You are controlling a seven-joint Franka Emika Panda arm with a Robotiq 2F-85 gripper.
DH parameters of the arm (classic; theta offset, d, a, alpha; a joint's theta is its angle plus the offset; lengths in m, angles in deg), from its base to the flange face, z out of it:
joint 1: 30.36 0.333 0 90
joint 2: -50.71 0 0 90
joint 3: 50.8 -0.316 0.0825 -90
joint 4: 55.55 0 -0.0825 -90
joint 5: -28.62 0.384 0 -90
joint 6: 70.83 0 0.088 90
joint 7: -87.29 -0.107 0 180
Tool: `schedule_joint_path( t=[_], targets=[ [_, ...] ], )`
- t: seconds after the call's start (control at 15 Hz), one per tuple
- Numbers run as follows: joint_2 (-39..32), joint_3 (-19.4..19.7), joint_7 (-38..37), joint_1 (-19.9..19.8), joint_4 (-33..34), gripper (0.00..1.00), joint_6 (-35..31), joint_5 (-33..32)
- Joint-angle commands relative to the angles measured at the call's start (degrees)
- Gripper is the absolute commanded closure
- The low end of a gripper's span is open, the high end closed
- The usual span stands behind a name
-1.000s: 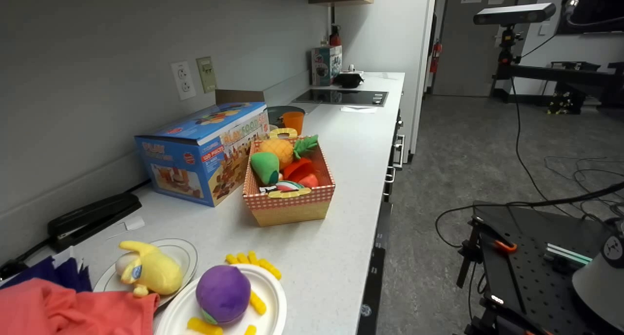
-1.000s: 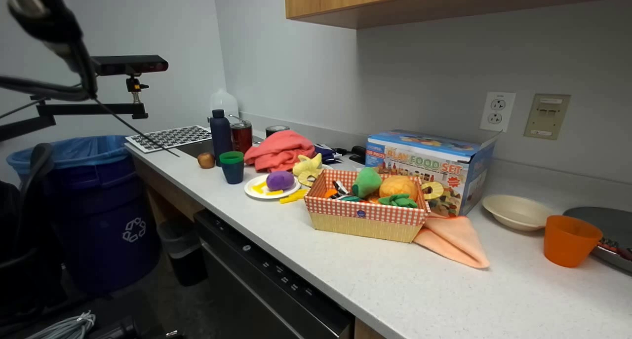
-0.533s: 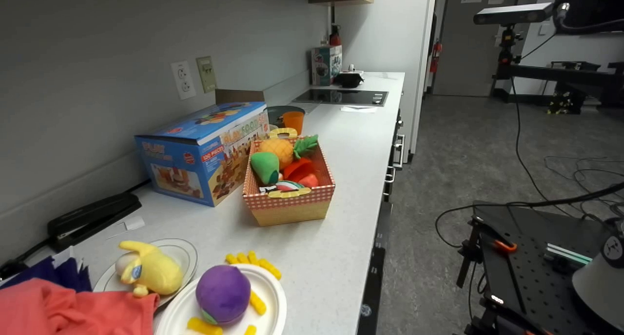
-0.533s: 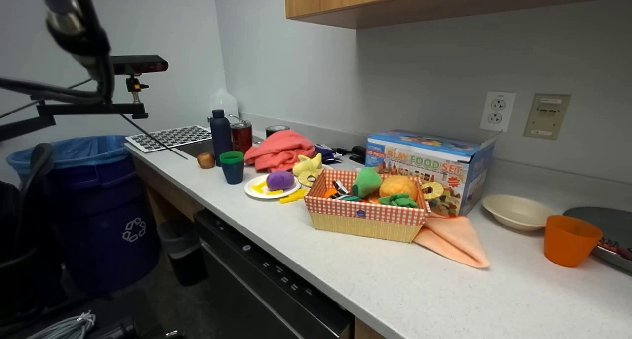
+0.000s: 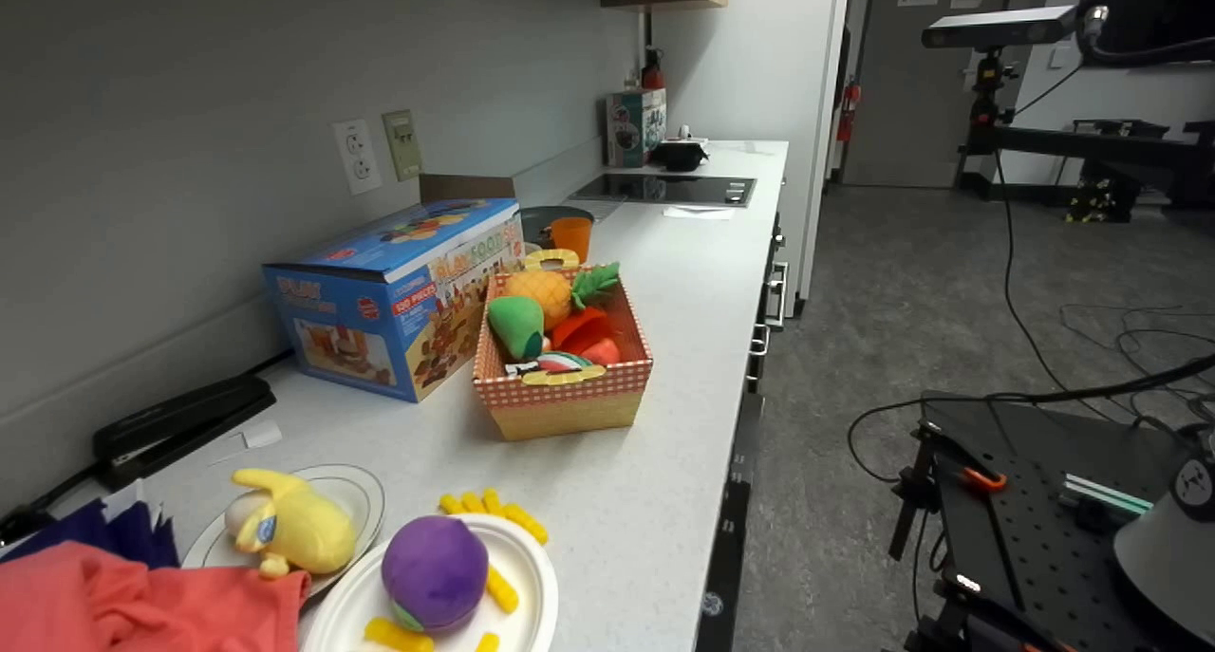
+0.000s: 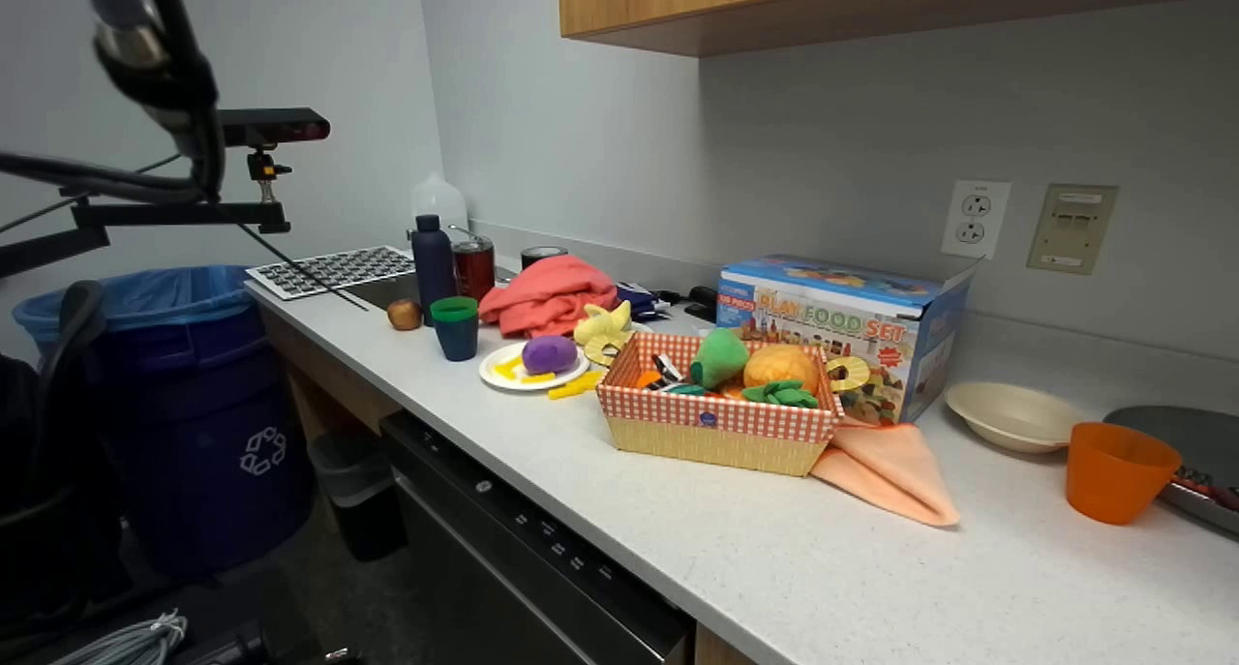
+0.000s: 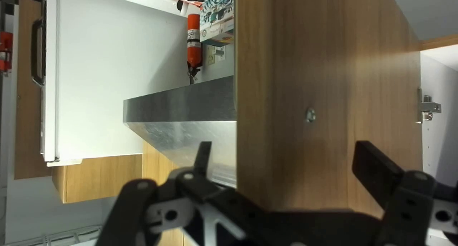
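In the wrist view my gripper (image 7: 285, 151) is open, with its dark fingers (image 7: 375, 170) wide apart. A brown wooden cabinet panel (image 7: 304, 67) with a small metal screw head (image 7: 310, 115) shows between and beyond them. I cannot tell whether the gripper touches the panel. A metal hinge (image 7: 429, 108) and a white cabinet interior (image 7: 440, 142) show at the right. A steel hood (image 7: 179, 106) shows left of the panel. The gripper is out of both exterior views; only a blurred arm part with a cable (image 6: 165, 89) shows at the upper left of an exterior view.
A checked basket (image 5: 560, 415) of toy food and a play food box (image 5: 351, 291) stand on the counter in both exterior views. A purple toy (image 5: 435, 573) lies on a white plate (image 5: 541, 586). A wooden wall cabinet (image 6: 774, 16) overhangs the counter. An orange cup (image 6: 1118, 476) stands near a bowl (image 6: 1012, 418).
Between one second and half a second ago, the arm part and cable shifted slightly in both exterior views. Since then they look nearly still. The things on the counter have not moved.
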Motion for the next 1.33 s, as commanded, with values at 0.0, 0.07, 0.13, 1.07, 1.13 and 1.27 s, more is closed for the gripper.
schedule_joint_path(
  t=[0.0,0.07,0.13,1.07,1.13,1.27],
  targets=[
    [0.04,0.36,1.74,0.54,0.46,0.00,-0.27,1.37],
    [0.58,0.44,2.70,1.04,0.95,0.00,0.51,1.49],
    [0.90,0.45,3.29,1.33,1.05,0.00,0.65,1.52],
    [11.48,3.19,19.63,18.59,3.36,0.00,14.04,11.75],
    [12.18,3.40,20.68,19.82,3.70,0.00,16.43,12.47],
    [10.77,3.49,22.18,22.58,1.38,0.00,15.73,13.98]
  ],
)
